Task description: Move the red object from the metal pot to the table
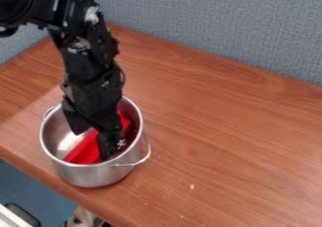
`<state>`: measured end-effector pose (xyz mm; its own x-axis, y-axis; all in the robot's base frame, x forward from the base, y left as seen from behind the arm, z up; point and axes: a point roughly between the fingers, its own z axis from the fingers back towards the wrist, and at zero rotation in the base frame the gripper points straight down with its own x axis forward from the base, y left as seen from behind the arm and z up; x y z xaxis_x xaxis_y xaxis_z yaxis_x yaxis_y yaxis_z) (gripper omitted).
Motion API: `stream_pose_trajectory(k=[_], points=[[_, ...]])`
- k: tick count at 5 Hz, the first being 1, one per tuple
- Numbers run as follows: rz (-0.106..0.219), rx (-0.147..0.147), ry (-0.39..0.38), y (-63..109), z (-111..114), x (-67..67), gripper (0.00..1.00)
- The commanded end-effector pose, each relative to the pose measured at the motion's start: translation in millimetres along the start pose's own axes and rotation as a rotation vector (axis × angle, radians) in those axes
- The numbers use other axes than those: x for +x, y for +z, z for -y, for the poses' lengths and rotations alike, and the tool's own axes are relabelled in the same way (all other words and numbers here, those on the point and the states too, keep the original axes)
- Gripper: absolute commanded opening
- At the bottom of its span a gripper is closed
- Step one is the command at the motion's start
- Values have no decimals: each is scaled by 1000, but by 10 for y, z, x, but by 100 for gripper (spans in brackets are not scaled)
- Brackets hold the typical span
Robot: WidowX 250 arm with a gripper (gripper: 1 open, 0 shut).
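Red object (88, 148) lies slanted inside shiny metal pot (90, 170) on table (239, 127)

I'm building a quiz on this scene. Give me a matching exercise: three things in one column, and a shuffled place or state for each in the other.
Things:
1. red object
2. metal pot
3. gripper

Places or states:
A. stands on the table near its front edge
B. open, pointing down inside the pot
C. lies inside the pot

Pairs: 1-C, 2-A, 3-B
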<state>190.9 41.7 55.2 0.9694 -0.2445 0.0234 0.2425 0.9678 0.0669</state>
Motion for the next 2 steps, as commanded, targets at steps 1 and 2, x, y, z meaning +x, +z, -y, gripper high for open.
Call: stream_pose_trajectory(k=[1,2], points=[[9,22,-9,47,31,8,100],[6,22,-28,64,-2,12,100]])
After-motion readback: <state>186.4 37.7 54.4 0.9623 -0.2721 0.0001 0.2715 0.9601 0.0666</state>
